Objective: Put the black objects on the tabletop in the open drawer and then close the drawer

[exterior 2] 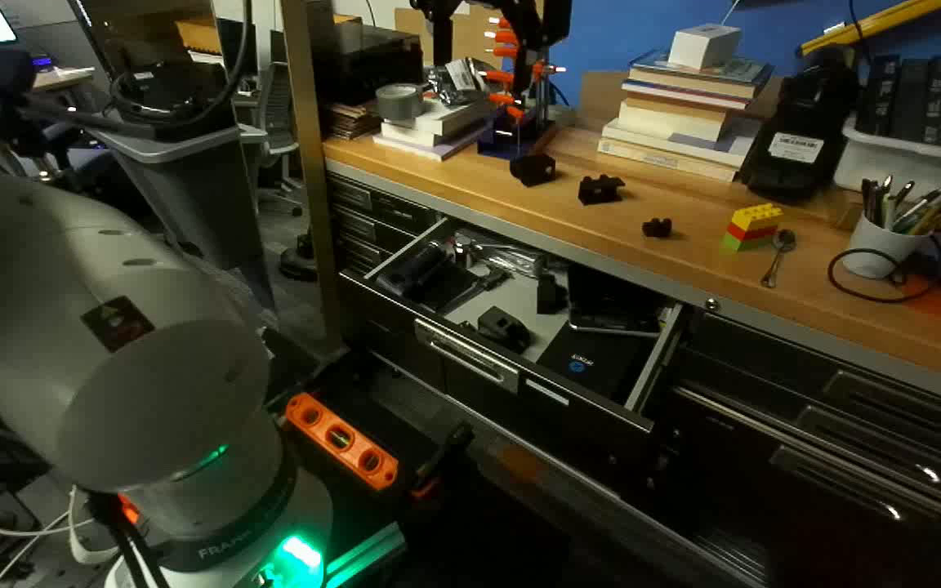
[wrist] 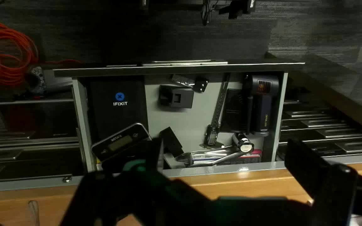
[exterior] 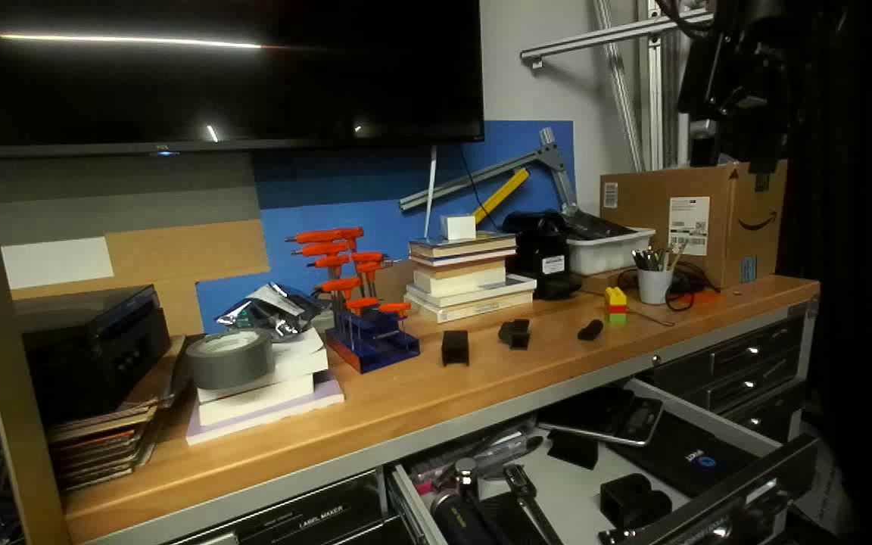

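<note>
While fingers [wrist: 308, 171] gape, drawer [wrist: 195, 121] stands open.

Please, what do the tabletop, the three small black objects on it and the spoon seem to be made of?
Tabletop: probably wood, smoothly finished; warm brown colour, soft sheen.
Black objects: perhaps plastic, matte; they show little shine, but darkness leaves this open.
Spoon: likely polished metal; silvery grey with bright glints.

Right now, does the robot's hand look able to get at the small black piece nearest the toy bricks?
Probably yes: the hand hangs open, higher than the bench, and the small black piece sits apart from the toy bricks with nothing seen on top of it.
</note>
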`<state>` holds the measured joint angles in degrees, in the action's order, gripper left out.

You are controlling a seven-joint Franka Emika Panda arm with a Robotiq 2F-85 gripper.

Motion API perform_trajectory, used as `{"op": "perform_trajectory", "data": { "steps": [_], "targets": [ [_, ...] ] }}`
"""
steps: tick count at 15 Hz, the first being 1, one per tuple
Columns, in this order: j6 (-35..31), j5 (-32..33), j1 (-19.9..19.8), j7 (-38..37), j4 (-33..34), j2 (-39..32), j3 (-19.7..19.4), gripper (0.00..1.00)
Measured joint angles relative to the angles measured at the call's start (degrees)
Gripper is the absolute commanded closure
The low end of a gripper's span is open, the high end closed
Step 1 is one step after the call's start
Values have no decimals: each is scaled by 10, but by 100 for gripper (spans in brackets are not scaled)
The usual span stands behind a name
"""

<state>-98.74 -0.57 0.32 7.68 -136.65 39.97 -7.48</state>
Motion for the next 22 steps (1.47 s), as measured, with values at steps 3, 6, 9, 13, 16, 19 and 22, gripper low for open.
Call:
{"op": "perform_trajectory", "data": {
  "steps": [3,6,9,13,16,19,22],
  "targets": [
    [-1,0,0,0,9,2,0,0],
    [-1,0,0,0,11,4,0,0],
    [0,0,0,0,8,3,0,0],
    [-29,1,-6,-18,-10,-9,8,0],
    [-111,6,-16,-56,-38,-32,29,0],
    [-206,17,-27,-112,-62,-79,55,0],
    [-298,47,-44,-191,-64,-153,83,0]
  ]
}}
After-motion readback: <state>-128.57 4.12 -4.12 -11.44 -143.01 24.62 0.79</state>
